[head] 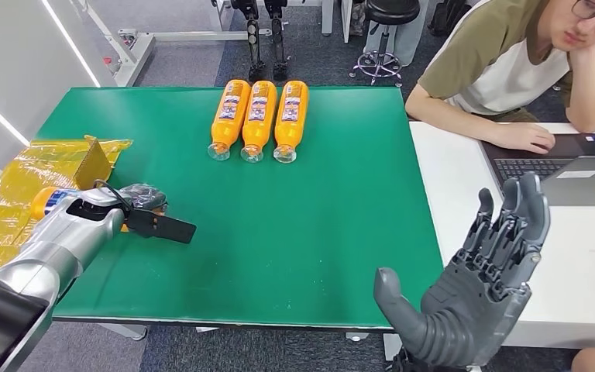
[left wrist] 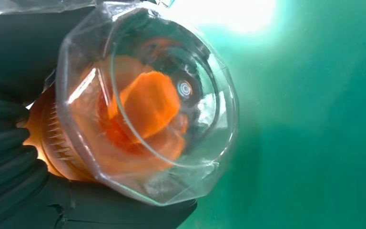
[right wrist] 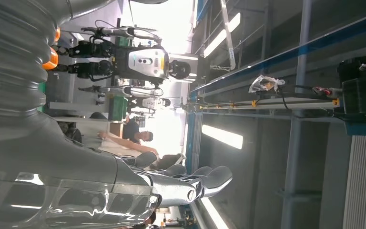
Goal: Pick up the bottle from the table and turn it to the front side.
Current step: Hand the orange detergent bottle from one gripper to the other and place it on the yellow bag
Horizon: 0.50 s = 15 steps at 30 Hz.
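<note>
Head view: the green surface (head: pixel 294 232) carries three orange bottles (head: pixel 259 120) lying side by side near its far edge, touching or nearly so, their clear caps pointing toward the robot. A fourth bottle (head: pixel 46 200) is at the near left of the surface, by a sheet of yellow plastic wrap (head: pixel 15 194) and a small piece of cardboard (head: pixel 93 159) — the left hand (head: pixel 143 209) is wrapped around it, so little of it can be seen here beyond an orange patch with a bit of blue label behind the silver forearm.

In the left wrist view this bottle (left wrist: pixel 143 109) is seen end-on: a clear faceted cap with orange behind it, dark fingers (left wrist: pixel 9 157) closed against its side, the green surface beyond.

The right hand (head: pixel 472 287) is raised over the near right corner where the green surface meets a white desk (head: pixel 465 186), palm up, fingers spread, holding nothing. The right wrist view shows the same hand (right wrist: pixel 181 183) with its fingers extended.

One person (head: pixel 511 62) sits at the white desk, a hand resting on a laptop (head: pixel 542 159). The two black legs of another robot are on the floor beyond the surface.
</note>
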### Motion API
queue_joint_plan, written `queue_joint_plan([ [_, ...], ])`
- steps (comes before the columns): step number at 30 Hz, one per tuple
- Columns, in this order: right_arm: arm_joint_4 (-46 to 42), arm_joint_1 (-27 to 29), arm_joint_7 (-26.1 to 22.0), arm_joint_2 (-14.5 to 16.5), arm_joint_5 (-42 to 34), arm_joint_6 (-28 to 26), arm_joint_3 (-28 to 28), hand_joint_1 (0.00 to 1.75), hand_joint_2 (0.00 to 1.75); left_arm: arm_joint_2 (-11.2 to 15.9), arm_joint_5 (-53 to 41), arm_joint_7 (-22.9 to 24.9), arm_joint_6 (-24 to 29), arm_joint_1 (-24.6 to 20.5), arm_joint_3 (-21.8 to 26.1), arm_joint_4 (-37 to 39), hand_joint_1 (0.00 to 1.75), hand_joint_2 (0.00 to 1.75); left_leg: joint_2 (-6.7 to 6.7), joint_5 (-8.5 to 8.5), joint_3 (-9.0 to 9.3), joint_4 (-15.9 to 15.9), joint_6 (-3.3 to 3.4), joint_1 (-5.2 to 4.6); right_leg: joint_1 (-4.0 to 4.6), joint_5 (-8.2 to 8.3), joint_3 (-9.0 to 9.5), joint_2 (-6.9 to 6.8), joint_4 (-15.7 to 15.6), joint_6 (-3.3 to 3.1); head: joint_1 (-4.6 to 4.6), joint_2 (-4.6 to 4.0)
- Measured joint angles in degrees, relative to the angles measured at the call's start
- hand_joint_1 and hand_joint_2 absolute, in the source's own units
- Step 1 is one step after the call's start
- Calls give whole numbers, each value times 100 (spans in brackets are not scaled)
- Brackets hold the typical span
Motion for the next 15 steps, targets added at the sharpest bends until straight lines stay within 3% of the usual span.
queue_joint_plan([
  [15, 0, 0, 3, 2, 0, 0, 0, 0, 175, 0, 0, 0, -1, 0, 0, 36, 175, 175, 0, 0, 0, 0, 0, 0, 0, 0, 0, 0, 0, 0, -1, 0],
])
